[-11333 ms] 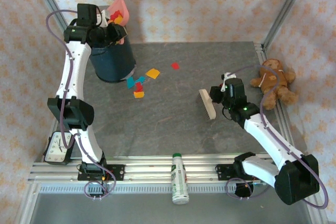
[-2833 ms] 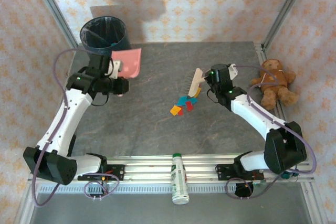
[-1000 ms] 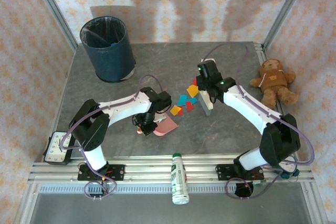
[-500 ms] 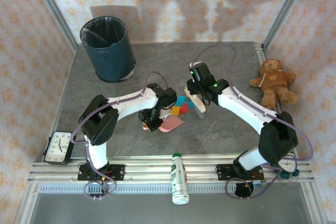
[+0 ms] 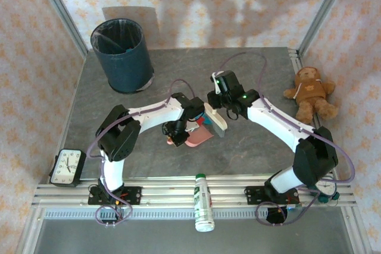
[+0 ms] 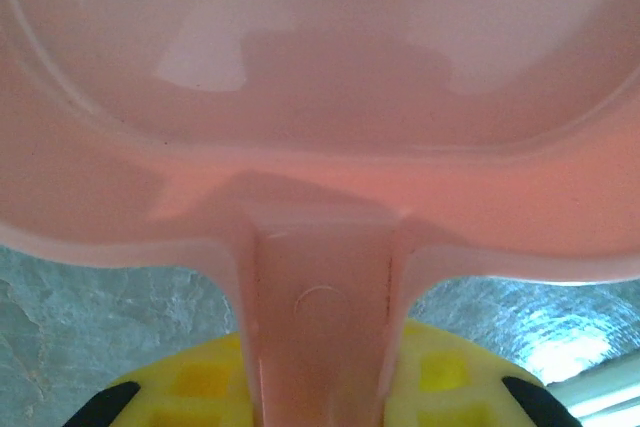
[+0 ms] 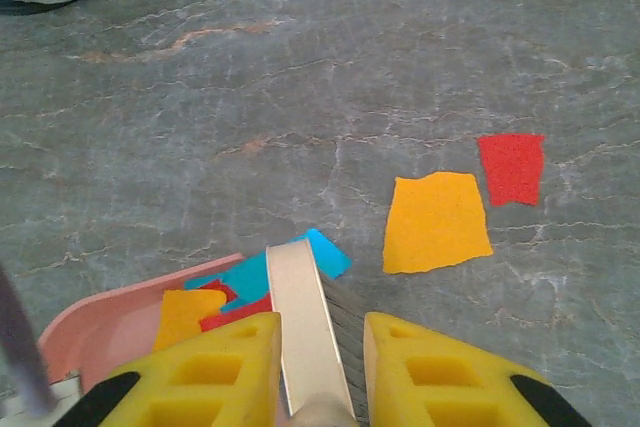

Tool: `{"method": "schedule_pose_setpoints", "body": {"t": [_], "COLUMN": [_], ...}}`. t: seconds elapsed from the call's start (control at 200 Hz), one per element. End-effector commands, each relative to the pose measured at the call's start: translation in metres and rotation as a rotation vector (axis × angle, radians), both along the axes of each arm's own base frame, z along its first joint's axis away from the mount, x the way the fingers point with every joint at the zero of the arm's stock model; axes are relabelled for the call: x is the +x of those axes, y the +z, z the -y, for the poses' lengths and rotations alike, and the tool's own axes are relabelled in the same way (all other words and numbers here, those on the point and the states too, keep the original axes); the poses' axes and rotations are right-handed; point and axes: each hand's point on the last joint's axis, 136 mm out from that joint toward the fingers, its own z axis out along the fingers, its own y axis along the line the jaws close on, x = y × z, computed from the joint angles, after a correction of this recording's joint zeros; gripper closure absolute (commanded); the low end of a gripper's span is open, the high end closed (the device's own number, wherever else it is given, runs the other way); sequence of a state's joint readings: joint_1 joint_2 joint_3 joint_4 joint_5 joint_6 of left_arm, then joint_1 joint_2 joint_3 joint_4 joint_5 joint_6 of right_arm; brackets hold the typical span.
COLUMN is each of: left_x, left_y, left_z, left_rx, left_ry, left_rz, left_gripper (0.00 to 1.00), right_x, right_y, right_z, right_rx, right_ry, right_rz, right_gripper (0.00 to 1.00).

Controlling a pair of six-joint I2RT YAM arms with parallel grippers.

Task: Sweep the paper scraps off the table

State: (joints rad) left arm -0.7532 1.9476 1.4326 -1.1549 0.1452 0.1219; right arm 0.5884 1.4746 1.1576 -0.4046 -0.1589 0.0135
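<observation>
Two paper scraps (image 7: 437, 222) lie on the table (image 7: 300, 67); others, partly hidden by the brush (image 7: 300, 297) the right gripper (image 7: 320, 357) clamps, sit on the dustpan (image 6: 320, 127) the left gripper (image 6: 320, 387) grips.

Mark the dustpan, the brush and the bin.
dustpan (image 6: 320, 117), left wrist view, on the pan's pink body.
brush (image 7: 306, 322), right wrist view, on its pale back.
bin (image 5: 128, 71), top external view, on its blue outer wall.
</observation>
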Motion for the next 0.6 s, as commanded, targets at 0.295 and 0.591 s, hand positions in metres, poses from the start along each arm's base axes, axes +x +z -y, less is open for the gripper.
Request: {"method": "schedule_pose_setpoints", "body": {"t": [0.295, 0.591], "left_x": [0.017, 0.021], "left_y": [-0.004, -0.002], "left_z": [-0.007, -0.016], "left_rx": [0.030, 0.021], "left_ry": [0.056, 0.089], "left_rz": [0.074, 0.105], "left_gripper": [1.00, 1.00], "right_x": [-0.010, 0.009], "right_y": [0.032, 0.050], "right_z": [0.024, 0.069], "right_rx": [-0.010, 0.005], "right_ry": [-0.089, -0.306], "right_rz": [0.074, 0.198], "right_gripper": [1.00, 1.00]}}
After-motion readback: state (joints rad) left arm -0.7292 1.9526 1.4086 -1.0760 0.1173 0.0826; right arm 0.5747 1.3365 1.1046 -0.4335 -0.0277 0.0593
